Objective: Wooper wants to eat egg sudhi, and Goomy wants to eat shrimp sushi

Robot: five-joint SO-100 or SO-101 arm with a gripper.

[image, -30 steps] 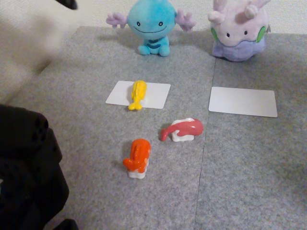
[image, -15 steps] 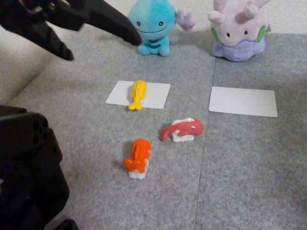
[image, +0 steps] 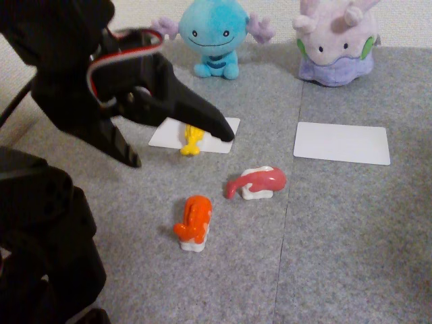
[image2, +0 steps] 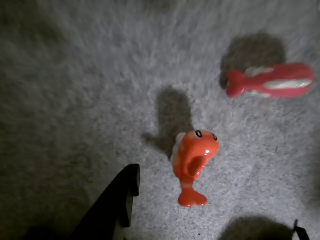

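Wooper (image: 212, 34) sits at the back of the grey mat and Goomy (image: 335, 42) to its right. The yellow egg sudhi (image: 192, 142) lies on the left white card (image: 160, 138), partly hidden by my black gripper (image: 181, 147), which hovers open nearer the camera. The orange shrimp sushi (image: 194, 223) stands nearer the front, apart from the gripper. In the wrist view the shrimp sushi (image2: 194, 159) stands upright on the carpet beyond the spread fingers, one black finger (image2: 116, 207) low on the left. My gripper (image2: 215, 200) holds nothing.
A pink-red sushi piece (image: 260, 182) lies right of centre, and the wrist view shows the pink-red piece (image2: 272, 81) top right. A second white card (image: 342, 143) lies in front of Goomy. The arm's black base (image: 40, 236) fills the lower left corner.
The arm has swung down from the upper left toward the mat's middle and now covers part of the left card and the yellow piece. The toys have not moved.
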